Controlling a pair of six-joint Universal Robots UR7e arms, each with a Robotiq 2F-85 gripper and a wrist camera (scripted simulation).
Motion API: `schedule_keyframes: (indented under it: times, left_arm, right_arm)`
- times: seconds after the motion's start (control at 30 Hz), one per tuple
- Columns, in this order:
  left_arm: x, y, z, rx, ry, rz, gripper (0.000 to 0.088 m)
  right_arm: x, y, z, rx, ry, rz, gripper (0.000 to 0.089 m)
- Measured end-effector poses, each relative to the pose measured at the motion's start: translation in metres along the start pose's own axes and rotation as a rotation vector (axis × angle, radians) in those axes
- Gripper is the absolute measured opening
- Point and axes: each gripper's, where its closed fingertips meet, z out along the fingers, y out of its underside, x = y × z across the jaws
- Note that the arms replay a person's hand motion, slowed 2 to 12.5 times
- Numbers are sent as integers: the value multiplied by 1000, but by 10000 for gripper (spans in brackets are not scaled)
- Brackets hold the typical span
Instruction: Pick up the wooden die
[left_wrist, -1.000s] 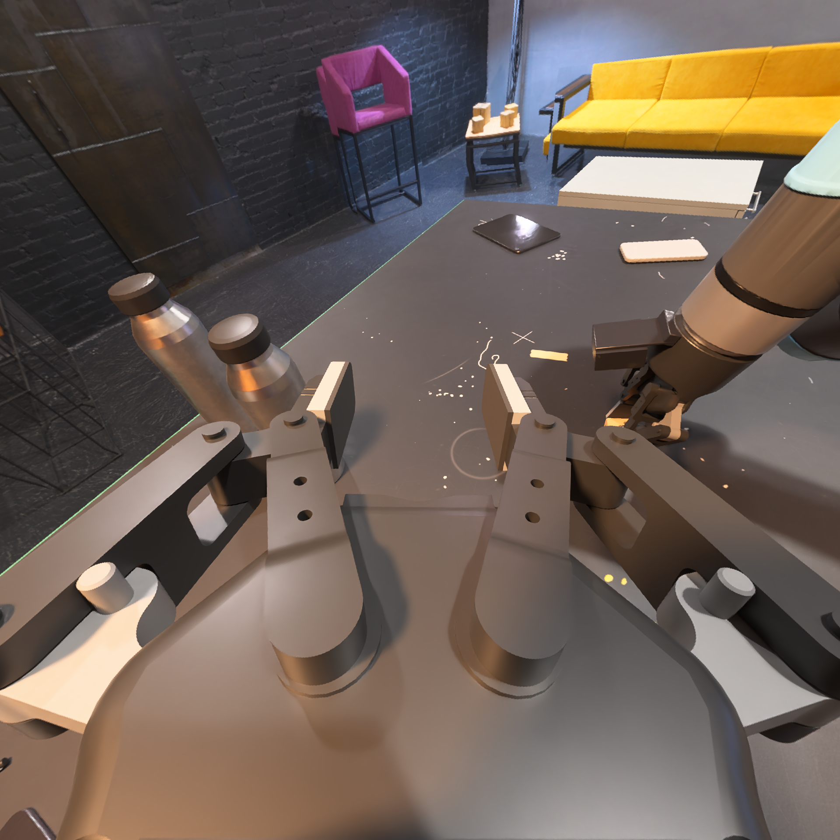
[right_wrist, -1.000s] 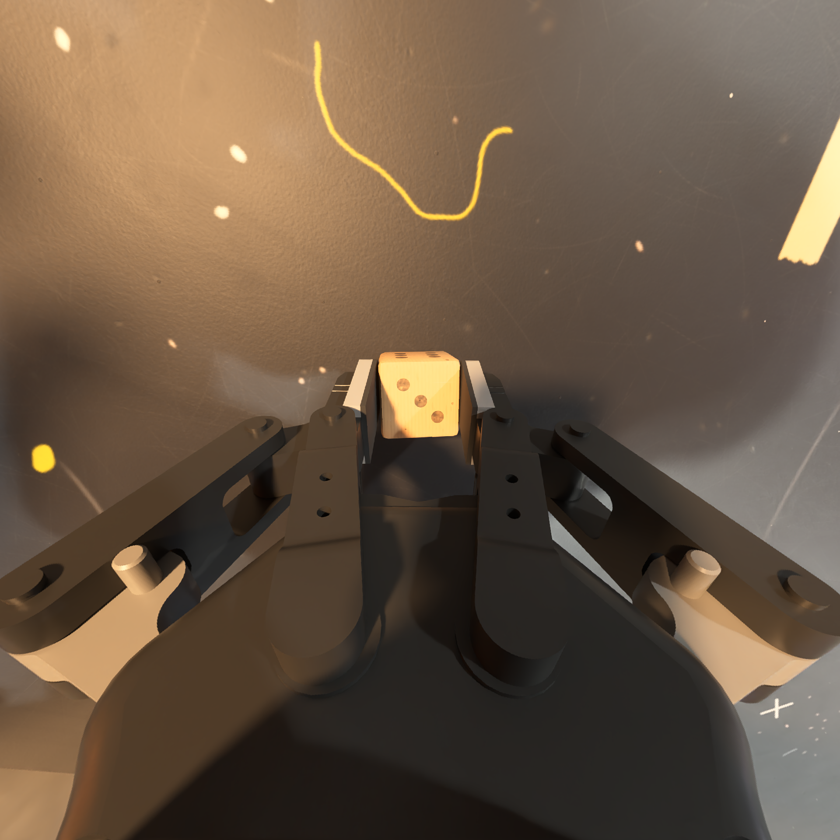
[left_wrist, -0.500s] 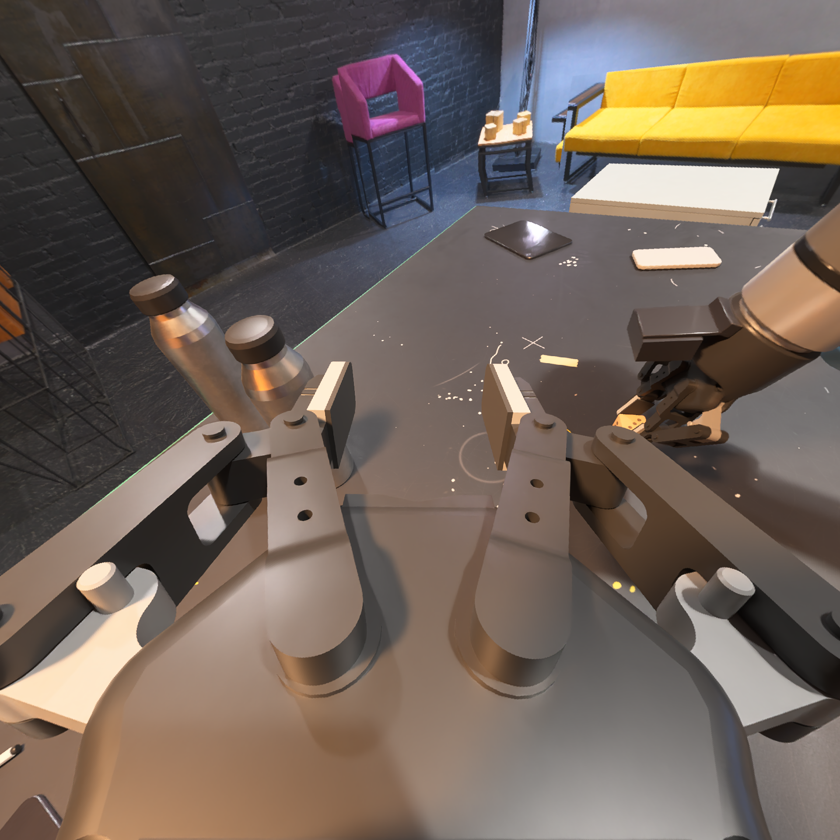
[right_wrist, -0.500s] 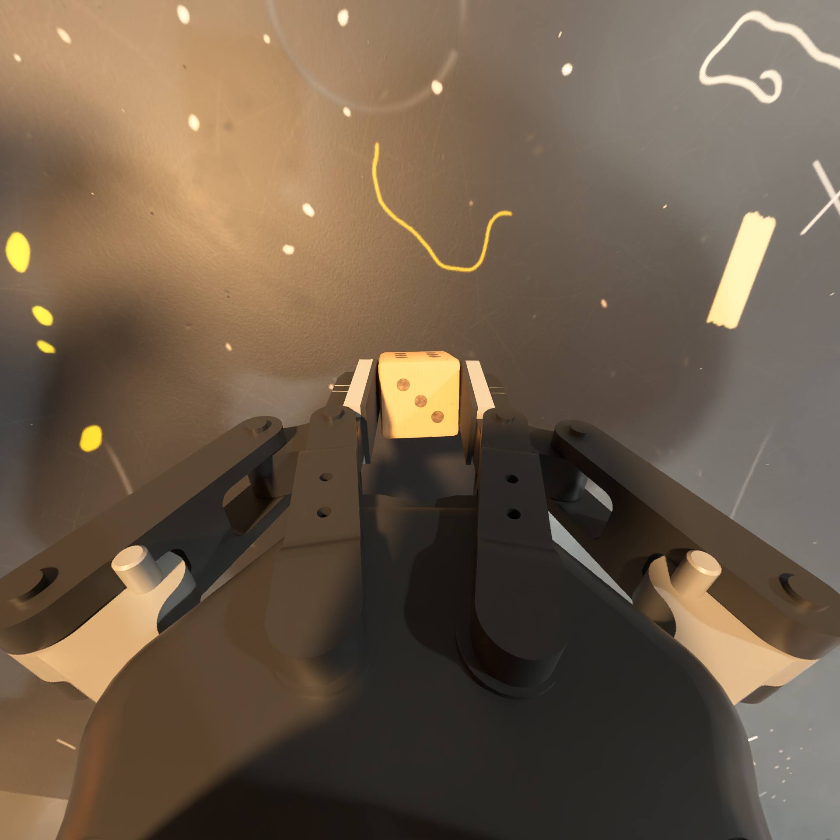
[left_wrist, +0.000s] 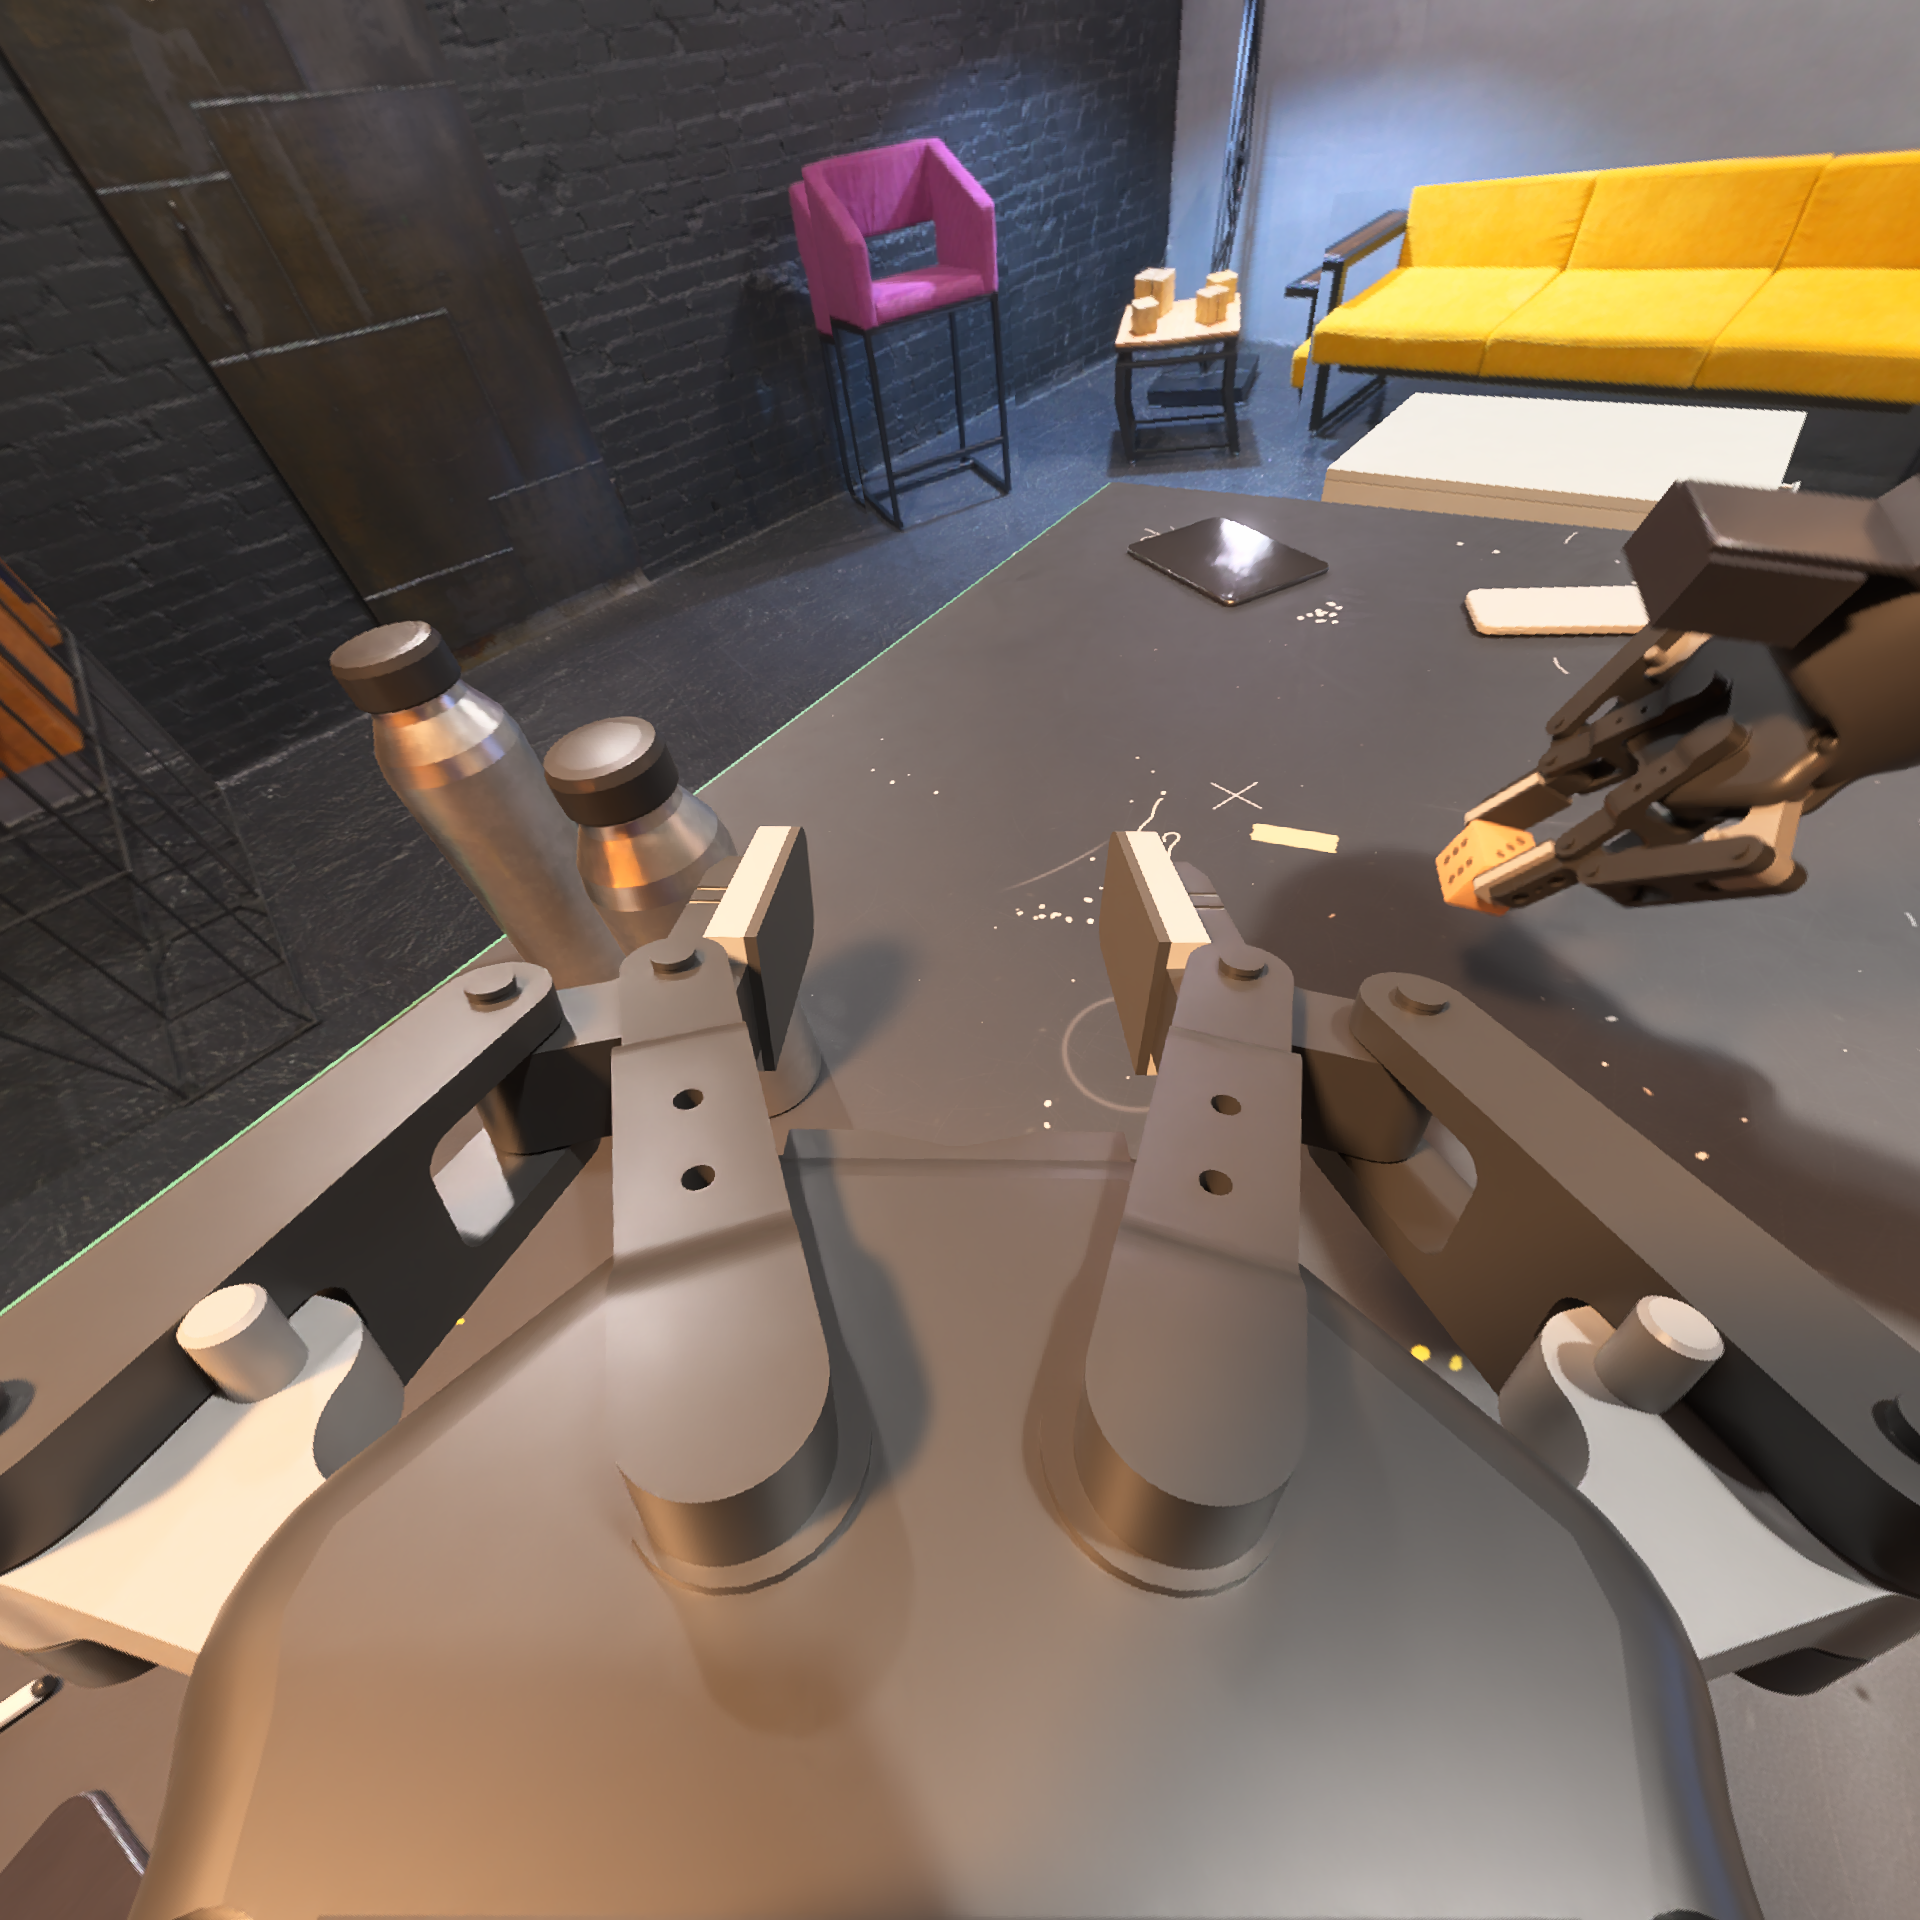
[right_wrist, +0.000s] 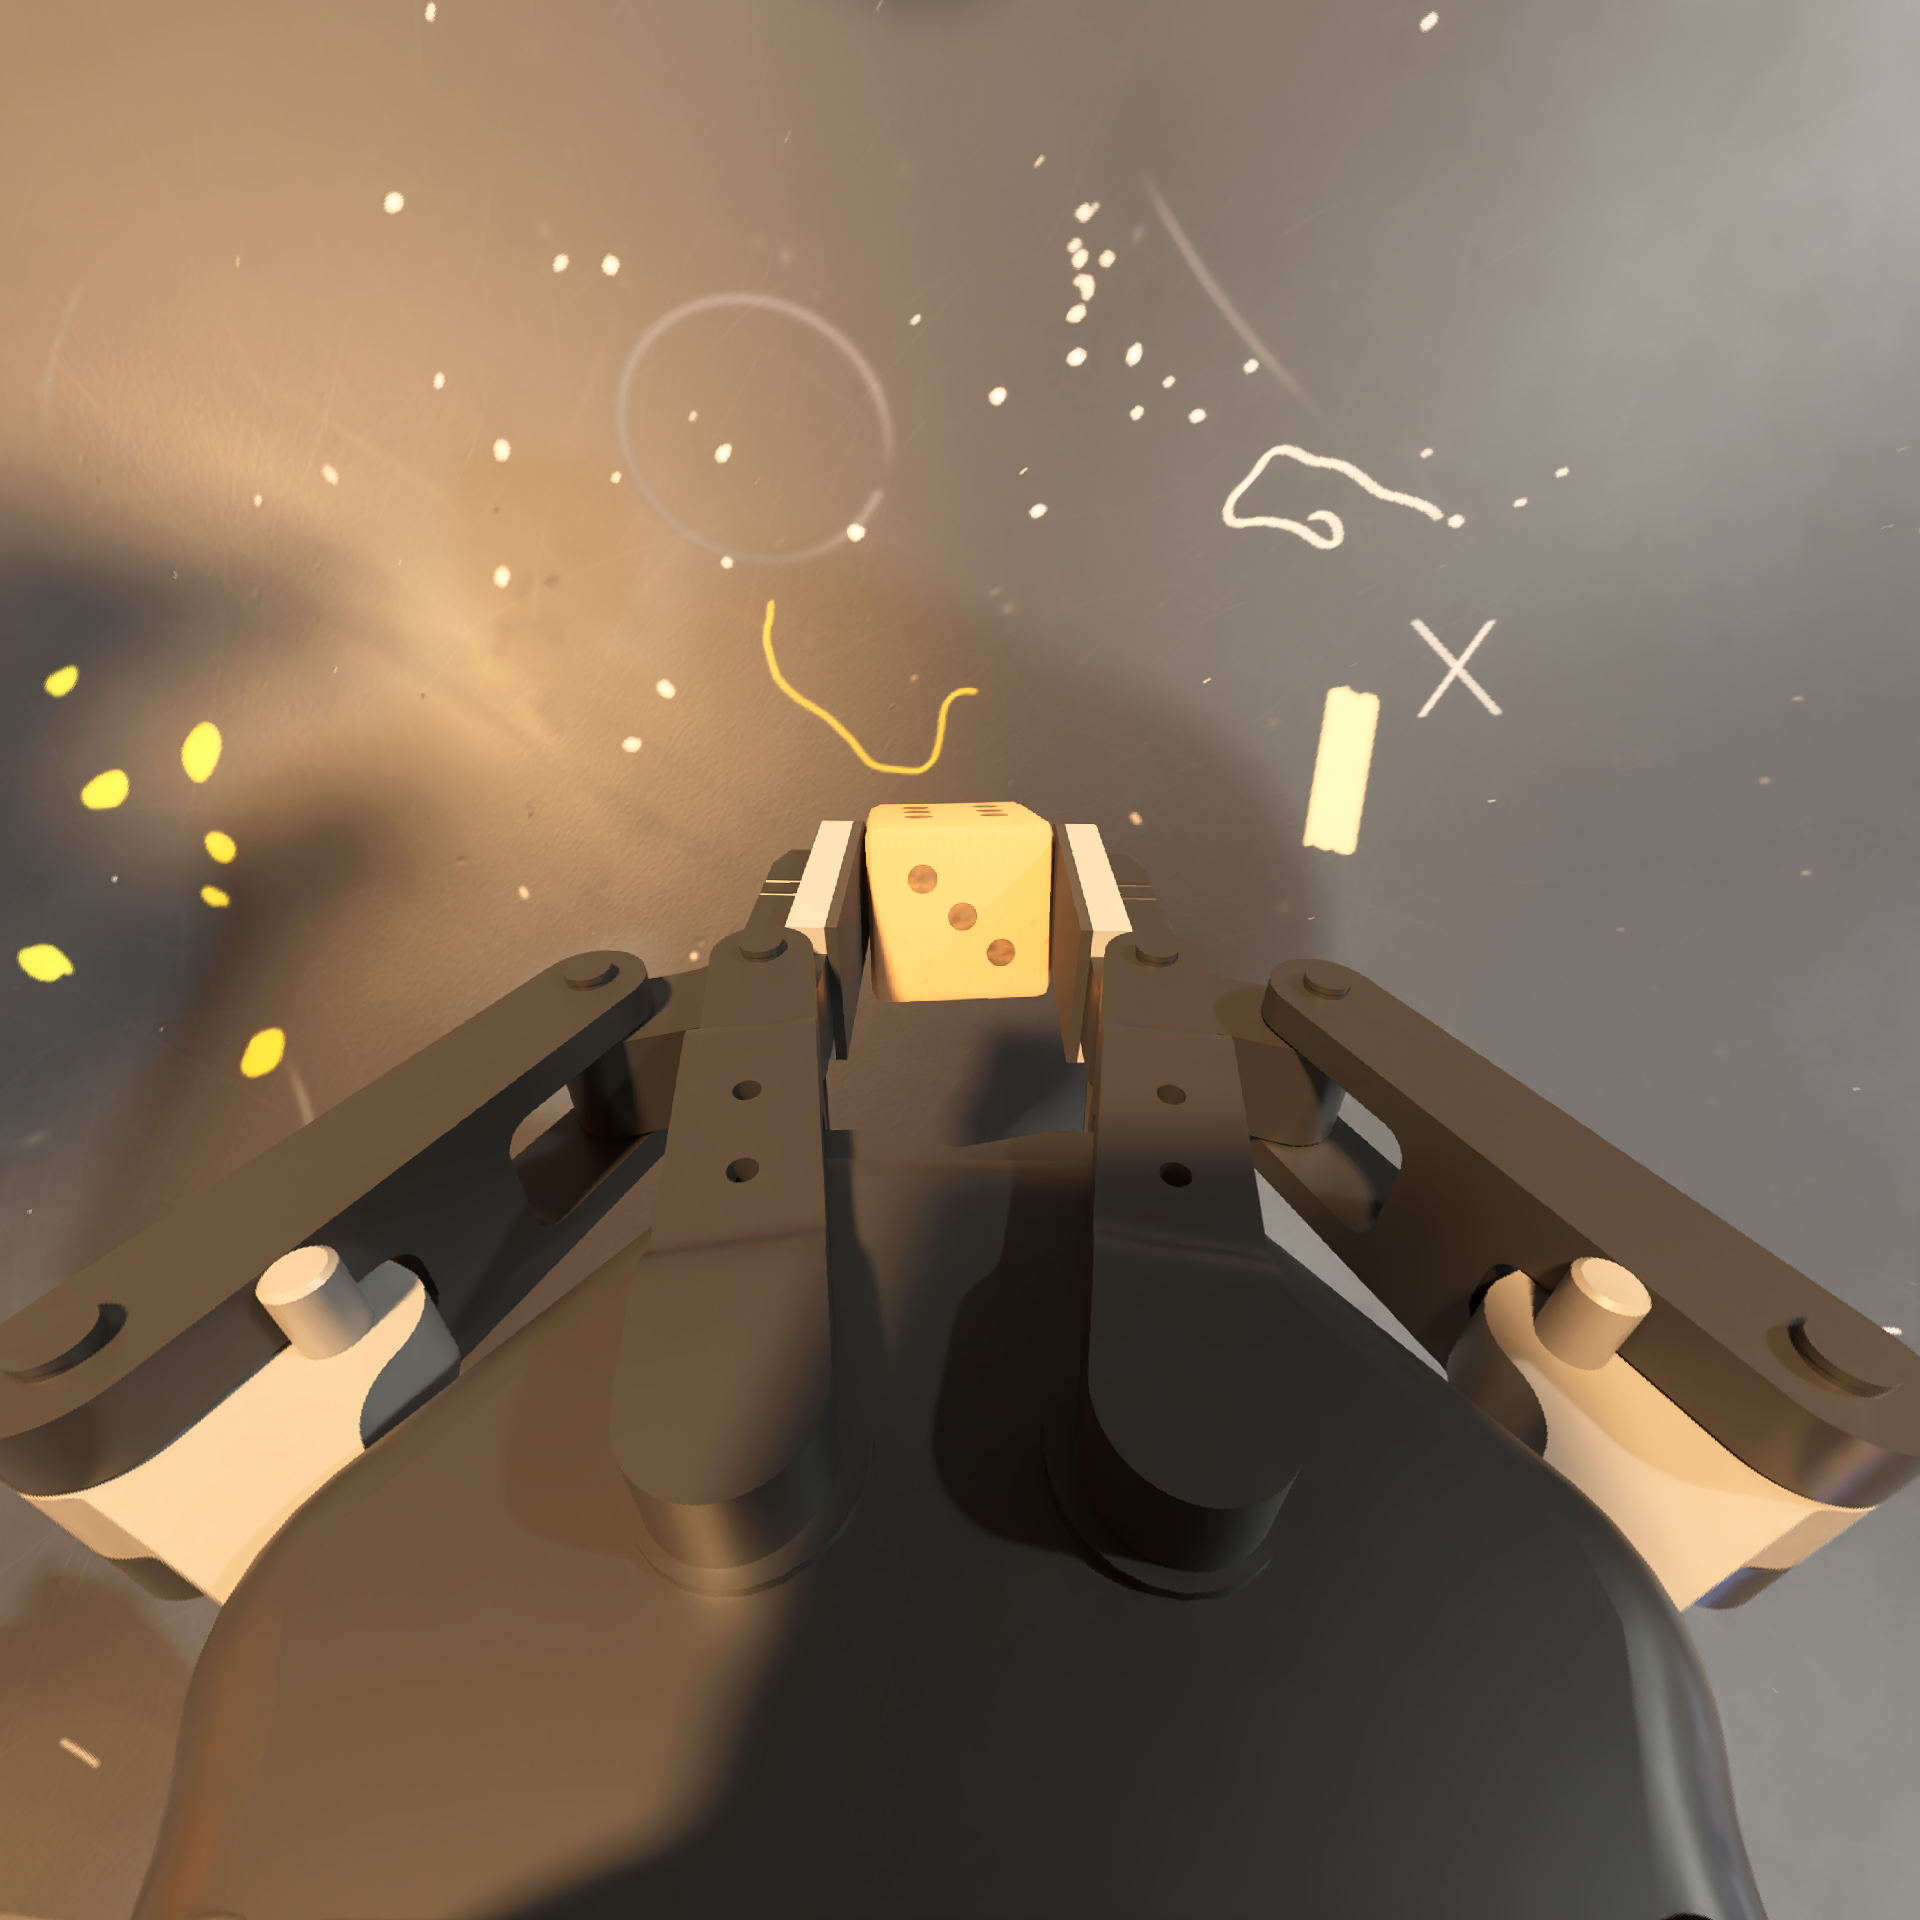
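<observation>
We have the die (right_wrist: 957, 902) clamped between the two pads of the right gripper (right_wrist: 957, 914), one pad on each side face, the three-pip face turned toward the wrist camera and the six-pip face on top. From the left wrist view the die (left_wrist: 1467, 864) hangs clear of the table (left_wrist: 935, 727), with its shadow below it, over the middle of the worktop toward the right edge, so we judge the pick all but done and the step in hand to be the lift. To do it well we should keep the squeeze constant and rise straight, without twisting the wrist: the die sits out at the pad tips, so a jerk could let it pivot or slip. The left gripper (left_wrist: 951, 935) hovers spread wide and empty near the left edge, just beside two steel bottles (left_wrist: 540, 790); we should leave it where it is so it does not bump them. The dark tile (left_wrist: 1226, 559) and pale slab (left_wrist: 1548, 611) toward the far edge are well apart from our path.
</observation>
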Motion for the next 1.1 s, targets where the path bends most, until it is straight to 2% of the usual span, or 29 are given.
schedule_keyframes:
  times: [0.23,0.47,0.8,1.1]
  left_arm:
    - [-4,2,0,-9,-16,-3,504]
    - [-7,3,0,-12,-27,-10,504]
    - [-9,4,1,-15,-29,-15,504]
    - [-10,4,2,-20,-33,-11,504]
  right_arm:
    - [40,-17,-19,76,43,68,312]
    - [88,-23,-21,75,73,177,312]
    - [150,-10,1,-25,78,334,312]
    - [179,11,33,-132,33,408,312]
